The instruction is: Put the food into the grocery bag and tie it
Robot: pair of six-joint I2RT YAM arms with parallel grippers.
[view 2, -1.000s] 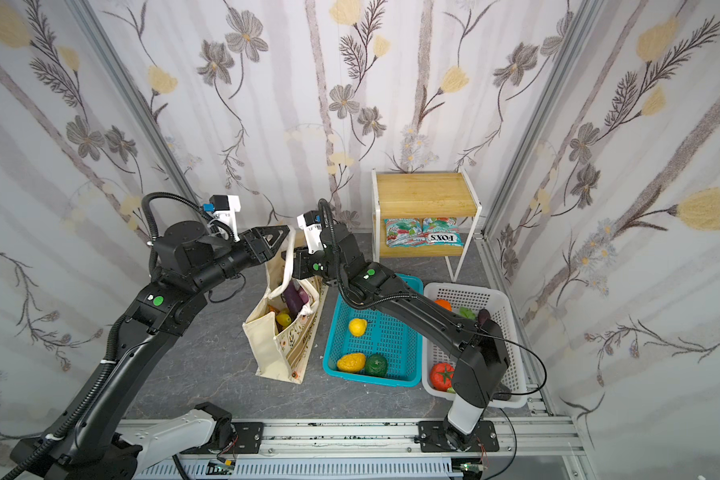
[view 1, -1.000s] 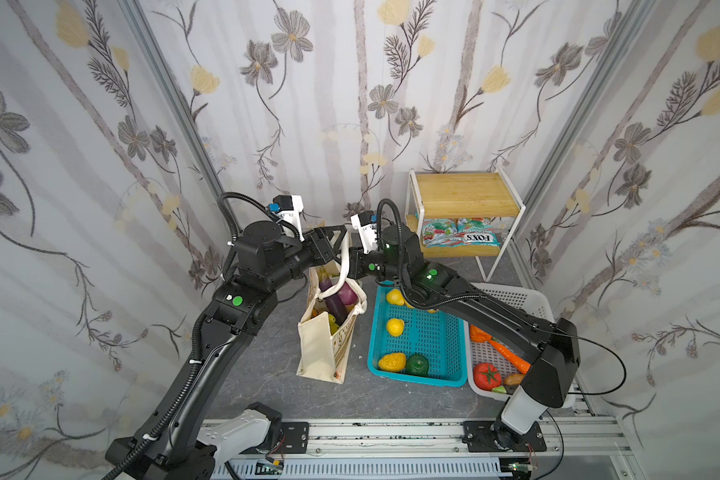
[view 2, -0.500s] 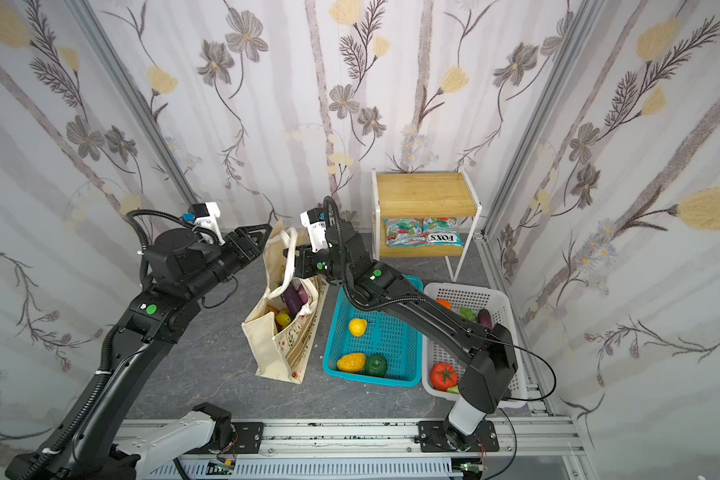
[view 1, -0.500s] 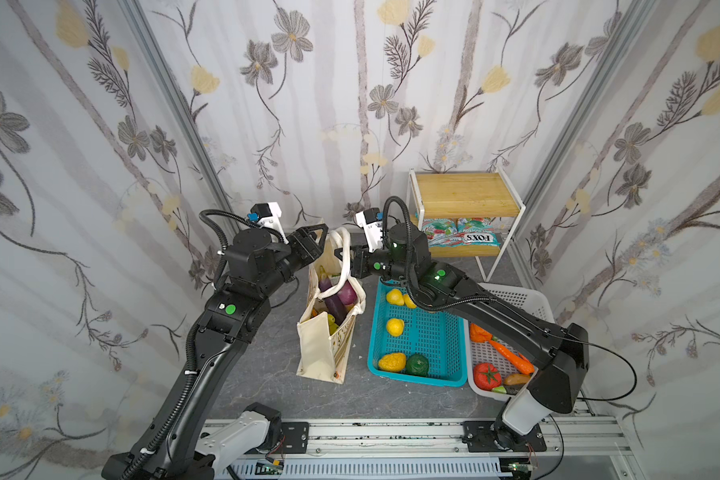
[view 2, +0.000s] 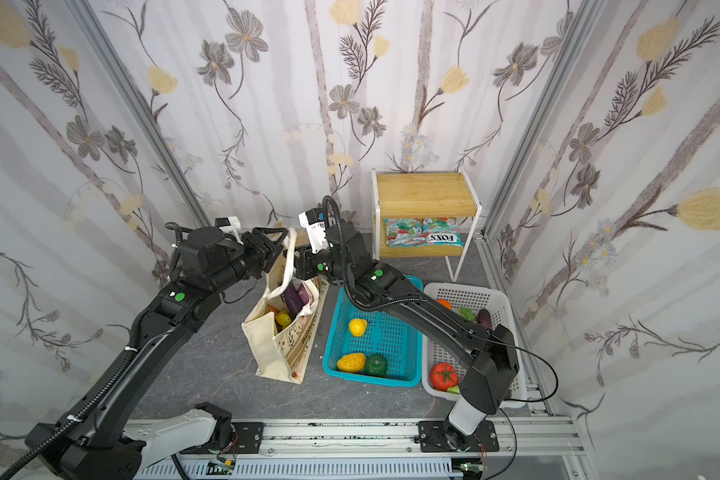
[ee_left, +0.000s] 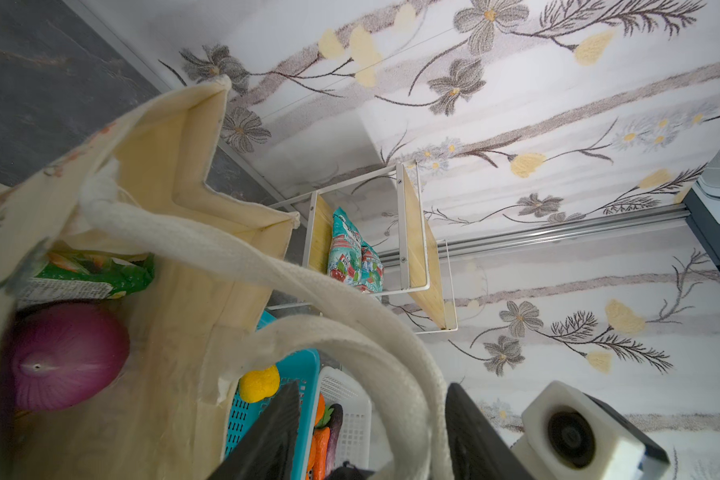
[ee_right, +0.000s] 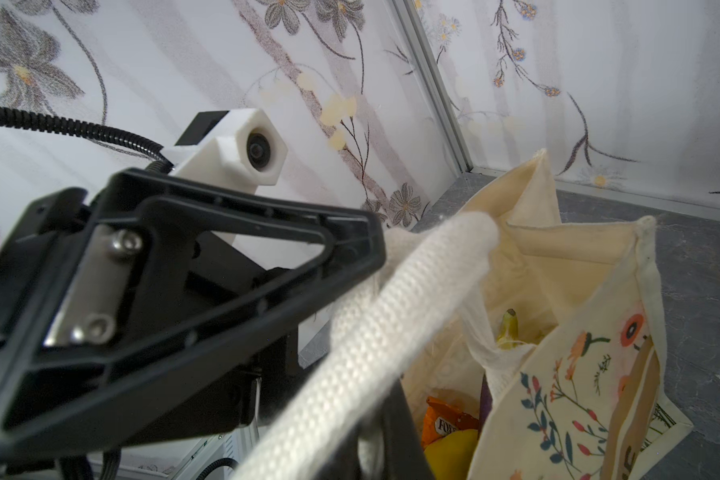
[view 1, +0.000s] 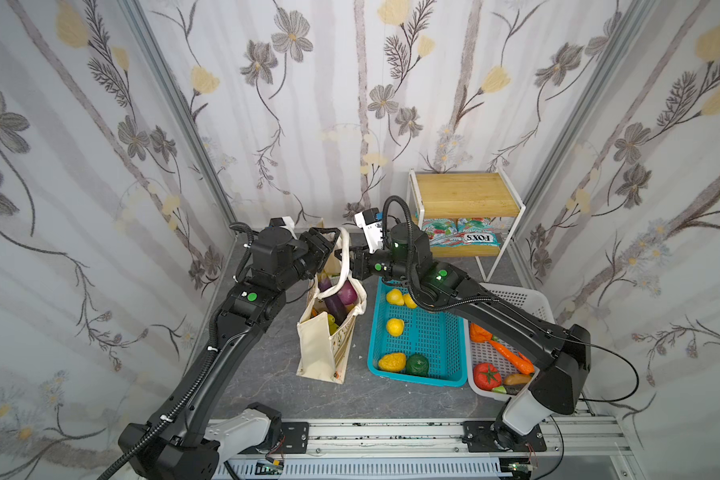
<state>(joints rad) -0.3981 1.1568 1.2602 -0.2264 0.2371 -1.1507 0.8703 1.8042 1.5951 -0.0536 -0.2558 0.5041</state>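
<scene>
The grocery bag [view 1: 321, 347] stands on the desk [view 1: 273, 374], just at 9 o'clock of the teal basket [view 1: 373, 328]. The food I can see inside it is a purple vegetable [ee_left: 67, 357], a green packet [ee_left: 100, 276], a banana [ee_right: 510, 328] and an orange packet [ee_right: 445, 419].

My two claws meet over the far end of the bag, at its 12 o'clock. There the white rope handles [view 1: 344, 270] come up together, and I judge that for the tying I need both of them high and close.

My right claw [view 1: 353, 261] is closed tight on one rope handle and lifts it, so that the cloth stands upright and the mouth does not fall shut. My left claw [ee_left: 371, 399] has its jaws apart, wider than the rope. A handle passes between them, but they do not press it.

The mouth of the bag points upward. In both top views its long axis runs along the desk from about 7 o'clock to 1 o'clock, with the narrow end at 7 nearest to my bases. The held handle stretches up from the mouth toward 12 o'clock. More produce lies in the teal basket and in the white basket [view 1: 531, 291].
</scene>
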